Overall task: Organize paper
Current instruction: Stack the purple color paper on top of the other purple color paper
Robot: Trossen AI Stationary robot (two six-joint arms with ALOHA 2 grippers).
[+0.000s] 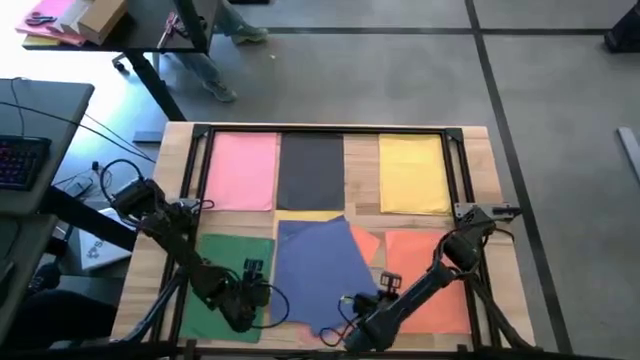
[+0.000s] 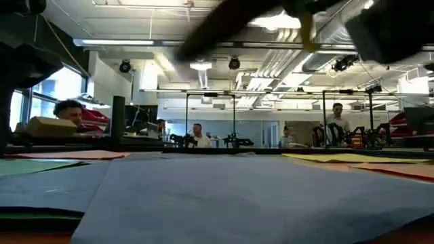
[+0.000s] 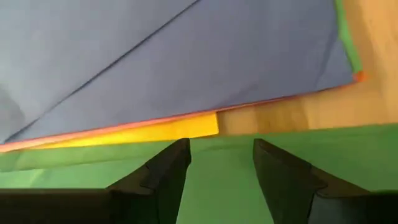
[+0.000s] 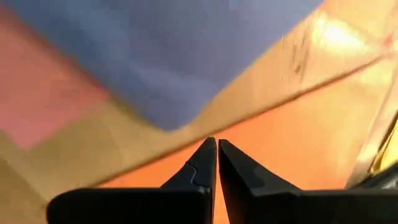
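Observation:
Pink [image 1: 242,170], dark grey [image 1: 311,168] and yellow [image 1: 414,172] sheets of paper lie flat in the far row. In the near row are a green sheet [image 1: 222,268], a skewed blue sheet [image 1: 318,265] and an orange sheet [image 1: 435,285]. Under the blue sheet [image 3: 186,56], a yellow edge [image 3: 155,132] and an orange edge peek out. My left gripper [image 1: 254,285] [image 3: 221,155] hovers open over the green sheet [image 3: 217,186], beside the blue one. My right gripper [image 1: 385,284] [image 4: 217,144] is shut over the orange sheet [image 4: 292,155], near a corner of the blue sheet [image 4: 168,118]. My right gripper's shut fingertips [image 4: 208,152] point down at the orange sheet near its edge by the blue sheet. Whether they touch it, I cannot tell.
A black frame [image 1: 320,130] borders the tabletop. Cables trail near both arms at the near edge. A desk with a keyboard [image 1: 20,160] stands off the left side. People sit in the room beyond the table [image 2: 196,135].

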